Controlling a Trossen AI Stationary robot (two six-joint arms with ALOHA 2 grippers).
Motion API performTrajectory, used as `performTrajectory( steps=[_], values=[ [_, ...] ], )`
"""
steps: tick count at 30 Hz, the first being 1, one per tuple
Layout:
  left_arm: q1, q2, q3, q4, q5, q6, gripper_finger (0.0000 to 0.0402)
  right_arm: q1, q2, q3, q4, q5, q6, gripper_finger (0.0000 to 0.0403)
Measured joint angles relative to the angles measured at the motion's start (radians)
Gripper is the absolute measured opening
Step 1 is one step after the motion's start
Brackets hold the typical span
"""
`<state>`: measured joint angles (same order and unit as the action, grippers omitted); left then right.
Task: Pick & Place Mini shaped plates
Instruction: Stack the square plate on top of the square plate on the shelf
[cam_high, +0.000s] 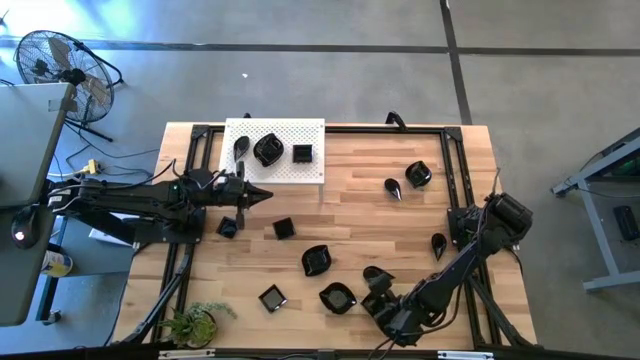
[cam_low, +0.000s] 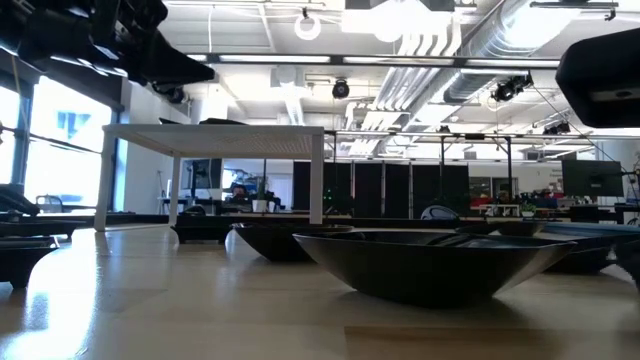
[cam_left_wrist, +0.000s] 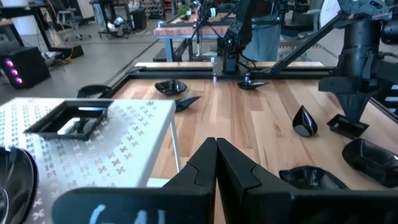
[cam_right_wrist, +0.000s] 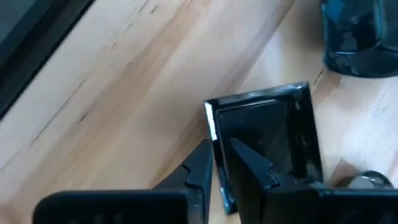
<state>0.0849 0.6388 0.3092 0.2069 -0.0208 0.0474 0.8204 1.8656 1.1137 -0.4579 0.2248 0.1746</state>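
Three glossy black mini shaped plates lie on the white perforated board (cam_high: 275, 150): a teardrop (cam_high: 241, 146), a wavy round one (cam_high: 268, 150) and a square one (cam_high: 302, 153). Several more lie scattered on the wooden table (cam_high: 350, 215). Near the table's front edge my right gripper (cam_right_wrist: 222, 152) is slightly open around the side wall of a square plate (cam_right_wrist: 267, 140), also seen in the left wrist view (cam_left_wrist: 347, 126). My left gripper (cam_high: 262, 196) hovers shut and holds nothing, just in front of the board. My right gripper straddles one side wall of the square plate (cam_right_wrist: 212, 127), near a corner. One finger (cam_right_wrist: 249, 168) is inside the dish and the other (cam_right_wrist: 198, 167) outside. The fingers slant down from above. The plate's base rests on the wood.
A wavy plate (cam_high: 338, 297) lies just left of my right gripper, with a square one (cam_high: 272, 298) further left. A small potted plant (cam_high: 195, 322) stands at the front left corner. A black frame (cam_high: 455, 160) runs along the table's edges. Bare wood lies in the middle.
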Motion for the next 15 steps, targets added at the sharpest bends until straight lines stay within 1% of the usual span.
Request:
performTrajectory(
  steps=[8, 15],
  values=[
    [0.000, 0.000, 0.000, -0.008, 0.000, -0.004, 0.0001, -0.004, 0.000, 0.000, 0.000, 0.007, 0.000, 0.0047],
    [0.000, 0.000, 0.000, -0.008, 0.001, -0.007, 0.0001, -0.004, 0.037, 0.002, 0.013, -0.015, 0.003, 0.0027]
  ],
)
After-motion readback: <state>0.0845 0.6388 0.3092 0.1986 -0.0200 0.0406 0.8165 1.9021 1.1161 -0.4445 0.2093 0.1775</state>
